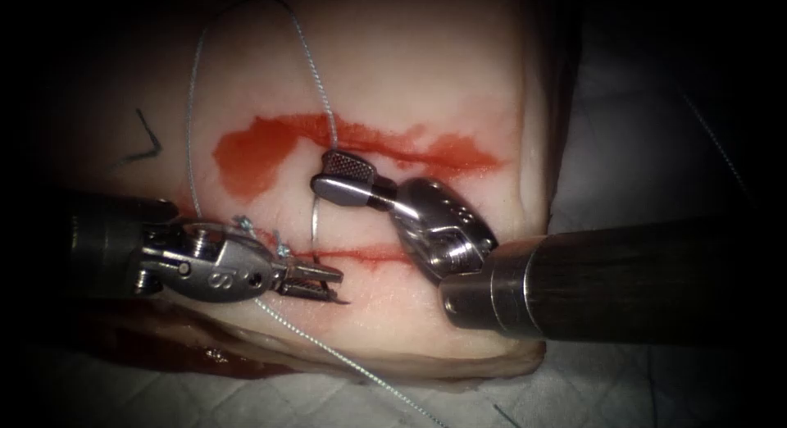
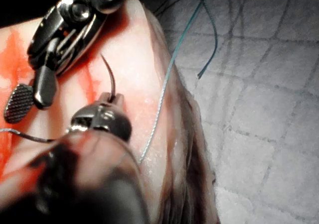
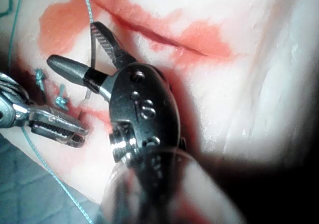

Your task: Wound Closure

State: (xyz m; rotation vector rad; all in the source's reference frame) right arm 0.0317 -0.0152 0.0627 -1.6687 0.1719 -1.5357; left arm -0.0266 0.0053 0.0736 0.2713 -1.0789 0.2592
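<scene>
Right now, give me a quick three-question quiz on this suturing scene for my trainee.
1. True or false: the right tool has its jaws shut on the thread.
2. Which tool holds the needle? A) left tool B) right tool C) neither
3. Fill in: the red fluid lies on the ____.
Key: 1 false, its jaws stand open; 2 A; 3 tissue.

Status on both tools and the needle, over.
Left tool shut on curved steel needle partway along, point clear of pork tissue. Right tool open beside it, holding nothing. Pale thread crosses the cut.
</scene>
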